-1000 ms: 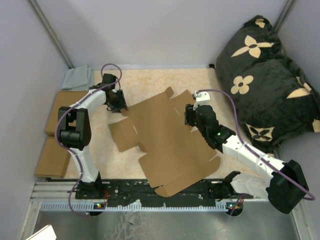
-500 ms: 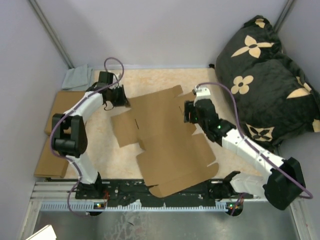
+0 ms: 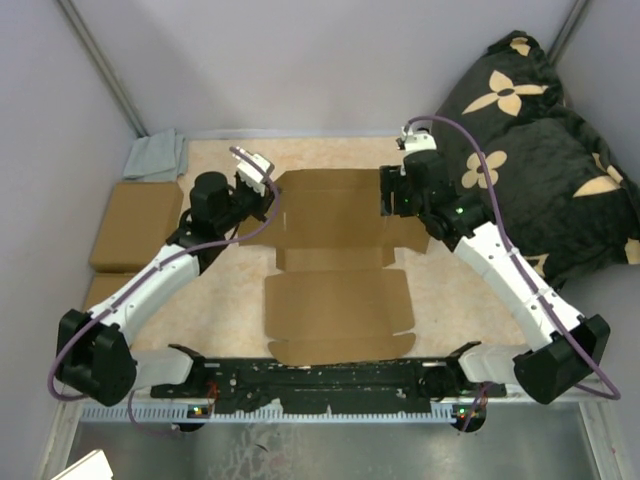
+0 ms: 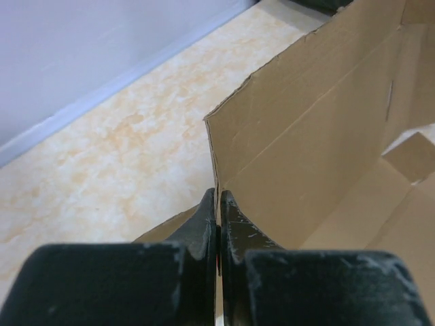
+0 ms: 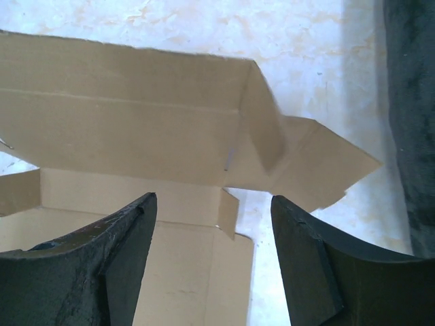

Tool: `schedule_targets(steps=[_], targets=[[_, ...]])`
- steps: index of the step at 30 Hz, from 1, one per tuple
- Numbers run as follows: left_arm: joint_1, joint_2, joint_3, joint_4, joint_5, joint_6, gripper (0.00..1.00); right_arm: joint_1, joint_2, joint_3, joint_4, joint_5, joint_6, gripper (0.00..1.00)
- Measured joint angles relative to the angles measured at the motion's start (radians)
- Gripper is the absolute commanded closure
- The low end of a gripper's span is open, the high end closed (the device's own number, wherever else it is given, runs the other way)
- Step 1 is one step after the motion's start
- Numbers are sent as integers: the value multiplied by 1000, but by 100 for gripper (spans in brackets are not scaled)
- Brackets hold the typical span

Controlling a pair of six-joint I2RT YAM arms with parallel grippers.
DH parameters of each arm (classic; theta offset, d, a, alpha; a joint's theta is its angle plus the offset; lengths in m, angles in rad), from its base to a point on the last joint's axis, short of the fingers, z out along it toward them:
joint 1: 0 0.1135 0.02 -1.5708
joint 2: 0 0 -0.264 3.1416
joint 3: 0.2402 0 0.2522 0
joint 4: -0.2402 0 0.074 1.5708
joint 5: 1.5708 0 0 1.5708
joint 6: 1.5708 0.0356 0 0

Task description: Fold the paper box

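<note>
The paper box (image 3: 340, 310) is a brown cardboard blank lying square in the middle of the table, its far panel (image 3: 330, 205) raised and several flaps spread flat. My left gripper (image 3: 272, 196) is shut on the left side edge of that raised panel. In the left wrist view the black fingers (image 4: 204, 227) pinch the thin cardboard edge, and the panel (image 4: 319, 136) stands upright beyond them. My right gripper (image 3: 388, 205) hovers open at the panel's right end. In the right wrist view its spread fingers (image 5: 129, 238) frame the box's right corner (image 5: 136, 122) without touching it.
Two ready-made cardboard boxes (image 3: 135, 210) (image 3: 95, 288) lie along the left wall, with a grey cloth (image 3: 155, 155) behind them. A black pillow with beige flowers (image 3: 540, 140) fills the back right corner. A metal rail (image 3: 320, 385) runs along the near edge.
The blank has turned from a slanted position to lie square. My left gripper has swung right and closed on its left edge. My right gripper has opened wider and moved toward the far right.
</note>
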Motion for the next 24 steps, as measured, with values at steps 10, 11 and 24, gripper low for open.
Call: schedule_targets(steps=[10, 11, 24], targets=[[3, -90, -228, 290, -24, 135, 100, -8, -22, 57, -167, 48, -57, 32], [3, -96, -237, 304, -20, 141, 100, -10, -21, 57, -171, 48, -64, 32], [-7, -183, -352, 490, 71, 213, 100, -117, 81, 80, -124, -65, -126, 42]])
